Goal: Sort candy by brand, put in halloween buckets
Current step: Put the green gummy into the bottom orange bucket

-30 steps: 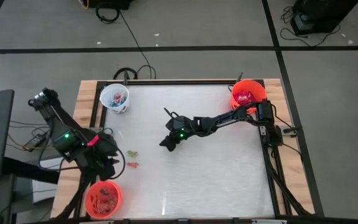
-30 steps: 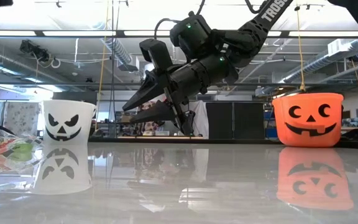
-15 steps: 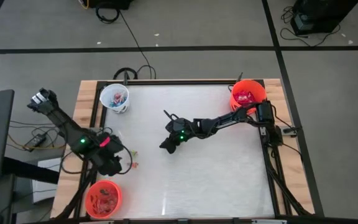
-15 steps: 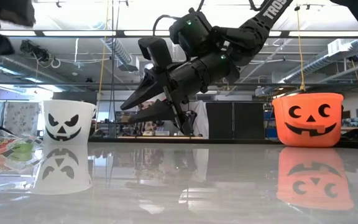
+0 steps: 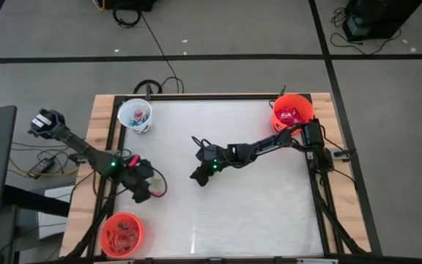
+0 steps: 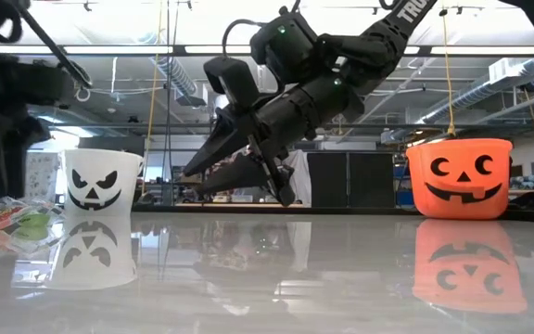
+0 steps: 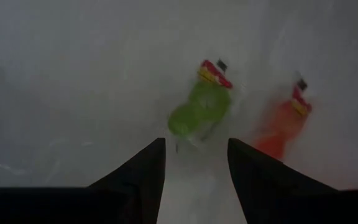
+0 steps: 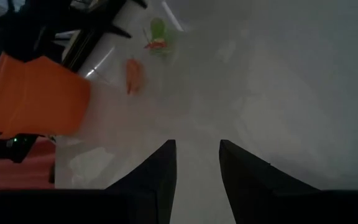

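**Left wrist view: two loose sweets ahead of the parted fingers**

Left wrist view shows a small green crinkly-wrapped sweet [image 7: 200,112] lying flat on the glossy white table [image 7: 73,74], with a small orange-red wrapped sweet [image 7: 281,121] just beside it. Both look light, soft and slippery in their film, so they will probably skid if nudged; a pinch across the plump middle seems safer than the twisted ends. The left gripper [image 7: 196,163] hovers near the green one, fingers apart and empty. The right gripper [image 6: 239,172] hangs above mid-table, jaws spread, holding nothing. Around them stand a white plastic bucket with a jack-o'-lantern face [image 5: 135,116] and two orange plastic buckets [image 5: 292,111] [image 5: 122,233] at the table's edges.
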{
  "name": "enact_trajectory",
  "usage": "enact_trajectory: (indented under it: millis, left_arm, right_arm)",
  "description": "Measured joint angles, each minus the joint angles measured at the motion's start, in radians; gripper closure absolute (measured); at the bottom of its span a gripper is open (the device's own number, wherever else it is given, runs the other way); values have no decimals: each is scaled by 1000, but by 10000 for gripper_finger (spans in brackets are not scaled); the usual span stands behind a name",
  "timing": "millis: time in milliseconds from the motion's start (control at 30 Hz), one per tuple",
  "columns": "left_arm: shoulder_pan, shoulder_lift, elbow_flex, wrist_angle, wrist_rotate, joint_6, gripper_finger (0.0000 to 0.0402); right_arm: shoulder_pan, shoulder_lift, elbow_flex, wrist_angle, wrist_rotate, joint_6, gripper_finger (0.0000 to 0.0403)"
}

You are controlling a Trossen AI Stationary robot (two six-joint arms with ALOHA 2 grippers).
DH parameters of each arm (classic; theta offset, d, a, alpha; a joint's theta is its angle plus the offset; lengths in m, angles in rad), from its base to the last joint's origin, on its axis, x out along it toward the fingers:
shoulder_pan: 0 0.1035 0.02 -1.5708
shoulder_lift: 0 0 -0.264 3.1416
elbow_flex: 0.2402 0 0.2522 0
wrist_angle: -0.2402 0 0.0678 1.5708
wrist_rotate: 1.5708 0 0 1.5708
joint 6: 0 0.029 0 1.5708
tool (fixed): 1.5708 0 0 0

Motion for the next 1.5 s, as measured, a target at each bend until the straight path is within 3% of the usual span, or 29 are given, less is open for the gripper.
enact_trajectory:
  millis: [233,367,567,667,867,1000,1233,1500]
  left_arm:
    - [92,0,-43,132,14,217,224]
    - [149,0,-91,220,122,251,225]
    - [192,1,-125,221,131,270,233]
    - [207,-1,-137,231,134,267,263]
    - [230,-1,-138,234,142,231,371]
    - [241,1,-126,232,186,214,384]
    - [240,1,-4,144,347,237,369]
    - [237,1,303,-177,359,297,386]
  right_arm:
    - [7,0,0,-17,-2,1,270]
    - [6,0,0,-33,-22,20,270]
    - [11,0,0,-60,-38,26,270]
    - [11,0,0,-61,-52,26,270]
    - [11,0,0,-62,-53,26,270]
    - [11,0,0,-62,-55,26,270]
    - [12,0,0,-61,-62,26,270]
    - [26,0,0,-59,-50,25,270]
